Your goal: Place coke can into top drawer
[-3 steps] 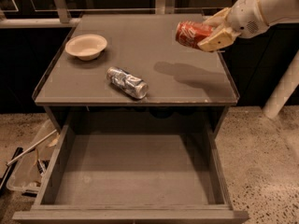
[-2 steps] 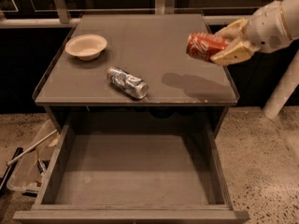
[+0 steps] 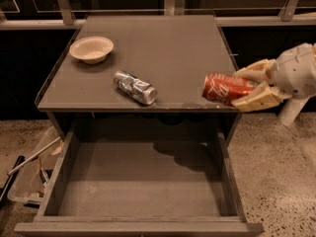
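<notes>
In the camera view, a grey cabinet is standing with its flat dark grey surface [image 3: 163, 48] at the top, and everything here is placed relative to that surface. The cream-white two-finger gripper [image 3: 236, 89] is reaching in from beyond the surface's right edge, close to its front right corner. Its fingers [image 3: 256, 98] are clenching the small red aluminium coke can [image 3: 228, 88] with white lettering, one finger lying along the upper side of the can and the other along the lower side. The can is lying sideways in that grasp, with its silver end pointing in towards the middle of the surface, and it is hanging at the front right corner, with a dark shadow falling on the floor of the open drawer below. Directly under the surface's front edge, the wide, shallow grey-brown top drawer [image 3: 133, 181] is standing pulled out, its flat floor and low side walls showing, and the can is not inside it. A silver-and-blue drink can [image 3: 135, 87] is lying on its side near the front of the surface, a little left of centre and well apart from the red can. A shallow beige round bowl [image 3: 91, 49] is sitting upright towards the surface's back left corner. Below and to the left of the surface, a clear plastic bin [image 3: 27, 181] is resting on the speckled stone floor [image 3: 276, 177].
</notes>
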### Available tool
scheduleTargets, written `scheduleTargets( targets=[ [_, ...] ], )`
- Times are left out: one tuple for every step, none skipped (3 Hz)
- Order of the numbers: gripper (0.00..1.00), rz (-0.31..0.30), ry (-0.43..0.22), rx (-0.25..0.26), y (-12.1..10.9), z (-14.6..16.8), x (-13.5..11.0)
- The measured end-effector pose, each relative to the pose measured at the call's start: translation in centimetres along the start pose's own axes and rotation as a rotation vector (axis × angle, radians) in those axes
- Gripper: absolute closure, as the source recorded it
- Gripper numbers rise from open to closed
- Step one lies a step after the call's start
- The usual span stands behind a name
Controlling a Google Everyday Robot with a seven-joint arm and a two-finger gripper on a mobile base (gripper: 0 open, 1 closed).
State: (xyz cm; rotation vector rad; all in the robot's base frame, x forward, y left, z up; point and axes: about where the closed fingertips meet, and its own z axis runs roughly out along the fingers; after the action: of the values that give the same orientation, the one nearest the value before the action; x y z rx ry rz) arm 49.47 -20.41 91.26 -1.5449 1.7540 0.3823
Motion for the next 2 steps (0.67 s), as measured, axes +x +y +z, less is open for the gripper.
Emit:
scheduleTargets(
  targets=[
    [1.0, 0.03, 0.006, -0.051, 3.4, 2.0, 1.9],
    [1.0, 0.084, 0.036, -0.074, 5.2, 4.5, 5.1]
  ],
)
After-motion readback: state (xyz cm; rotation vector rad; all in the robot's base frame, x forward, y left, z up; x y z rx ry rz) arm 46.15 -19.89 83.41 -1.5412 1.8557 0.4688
